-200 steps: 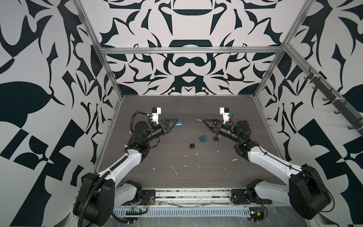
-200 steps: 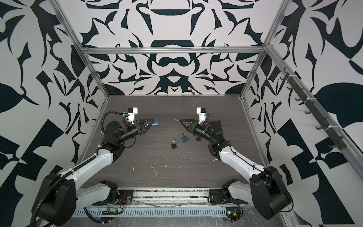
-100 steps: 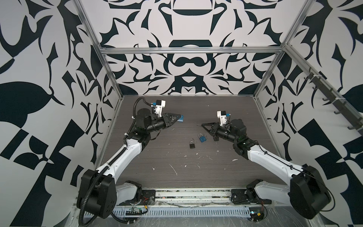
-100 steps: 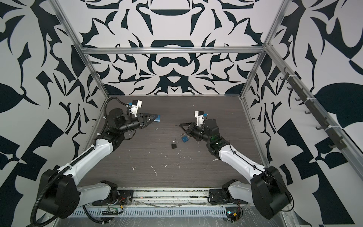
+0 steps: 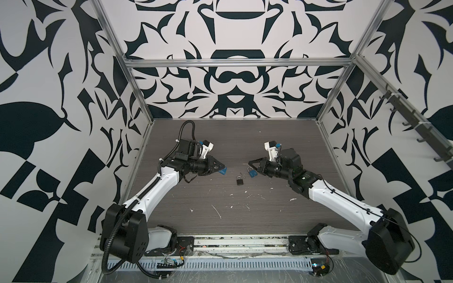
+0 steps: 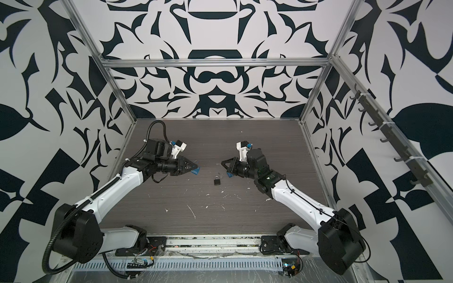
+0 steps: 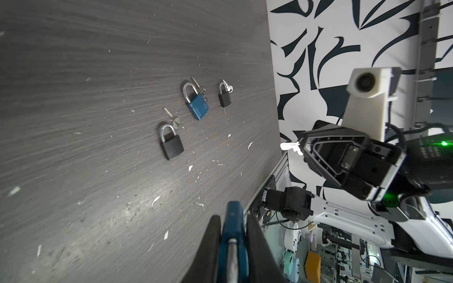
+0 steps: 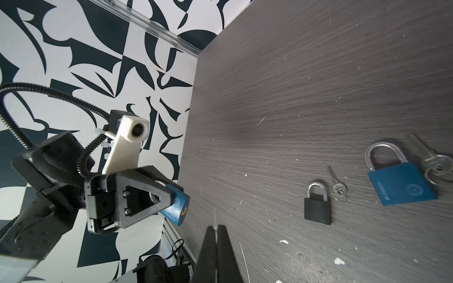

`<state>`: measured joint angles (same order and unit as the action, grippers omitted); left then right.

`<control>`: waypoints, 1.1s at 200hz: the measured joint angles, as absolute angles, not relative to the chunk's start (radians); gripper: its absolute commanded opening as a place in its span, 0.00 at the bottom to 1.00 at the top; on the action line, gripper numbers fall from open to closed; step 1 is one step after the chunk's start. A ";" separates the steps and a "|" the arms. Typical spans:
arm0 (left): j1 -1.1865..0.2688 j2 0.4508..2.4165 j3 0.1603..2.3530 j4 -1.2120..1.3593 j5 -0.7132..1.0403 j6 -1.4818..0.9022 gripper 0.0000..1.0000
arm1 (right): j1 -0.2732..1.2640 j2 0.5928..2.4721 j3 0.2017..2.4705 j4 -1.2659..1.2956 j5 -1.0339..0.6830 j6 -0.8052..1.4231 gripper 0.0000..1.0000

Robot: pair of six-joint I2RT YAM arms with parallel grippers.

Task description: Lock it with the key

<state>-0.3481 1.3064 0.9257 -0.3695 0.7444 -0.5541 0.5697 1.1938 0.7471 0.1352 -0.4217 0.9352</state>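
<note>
Left wrist view: left jaws nearly closed, clamped on blue padlock [image 7: 231, 235], body sticking out past the tips, shackle end toward the wrist. In both top views it's off the surface [image 5: 245, 220], near & left of black padlock [image 5: 240, 180]. Right jaws fully closed on thin key [image 7: 290, 147], blade poking out front; key hangs behind black padlock, slightly right, aimed toward blue padlock. 2nd blue padlock [image 5: 252, 172] lies flat just right of black padlock, not touching, w/ key ring [image 8: 438, 166] beside it. Small key [image 7: 171, 117] lies by black padlock's shackle. Smaller black padlock [image 7: 224, 98] sits beyond 2nd blue padlock.
</note>
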 measured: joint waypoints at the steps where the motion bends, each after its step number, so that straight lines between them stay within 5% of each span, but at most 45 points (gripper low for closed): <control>1: -0.348 1.306 0.926 -0.371 0.744 -0.553 0.00 | 0.570 1.195 0.747 0.135 -0.422 0.935 0.00; 220: -0.418 1.578 1.032 -0.714 0.579 -0.232 0.00 | 0.695 1.372 0.846 -0.044 -0.445 0.747 0.00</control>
